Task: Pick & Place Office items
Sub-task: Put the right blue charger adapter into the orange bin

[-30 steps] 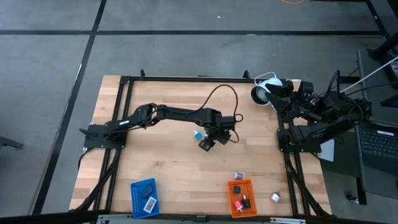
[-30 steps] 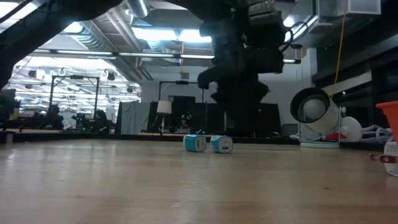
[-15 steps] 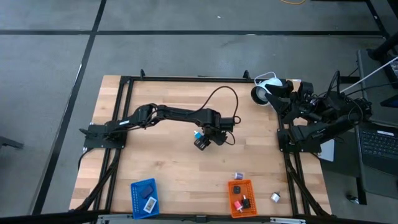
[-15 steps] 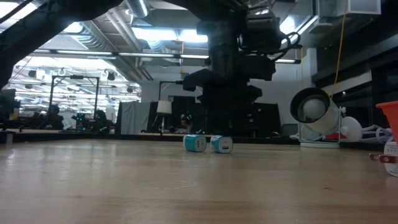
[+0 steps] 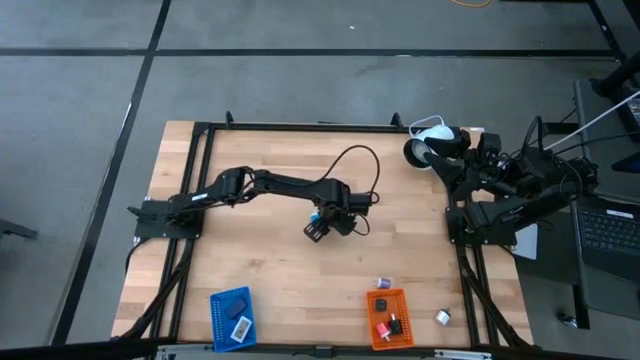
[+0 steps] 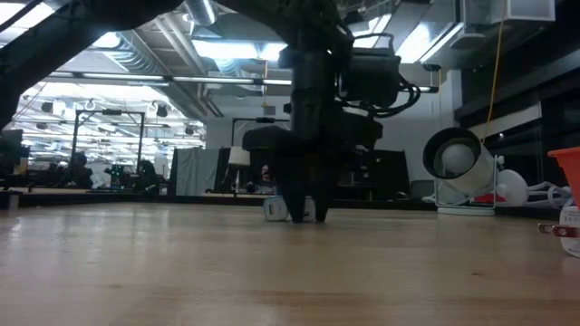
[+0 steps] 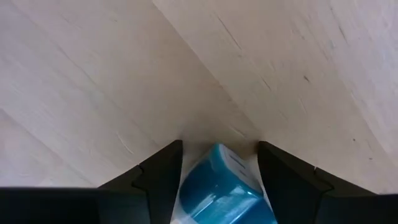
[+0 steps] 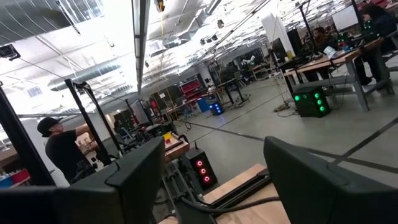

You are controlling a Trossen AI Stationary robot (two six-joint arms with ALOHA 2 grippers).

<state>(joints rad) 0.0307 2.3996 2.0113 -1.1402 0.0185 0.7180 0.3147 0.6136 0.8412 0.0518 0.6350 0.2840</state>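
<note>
One second on, my left end effector [image 7: 219, 163] has dropped to the wooden desk [image 7: 93, 81], open fingers straddling the small light-blue chunk [image 7: 219, 186], ready to close.

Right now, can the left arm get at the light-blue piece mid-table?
Probably yes: the left gripper is down at the table with its open fingers on either side of the light-blue piece, nothing between them.

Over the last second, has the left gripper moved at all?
Yes. The left gripper has shifted left, away from the orange tray, and come down to the table; its fingers now straddle a light-blue piece.
</note>
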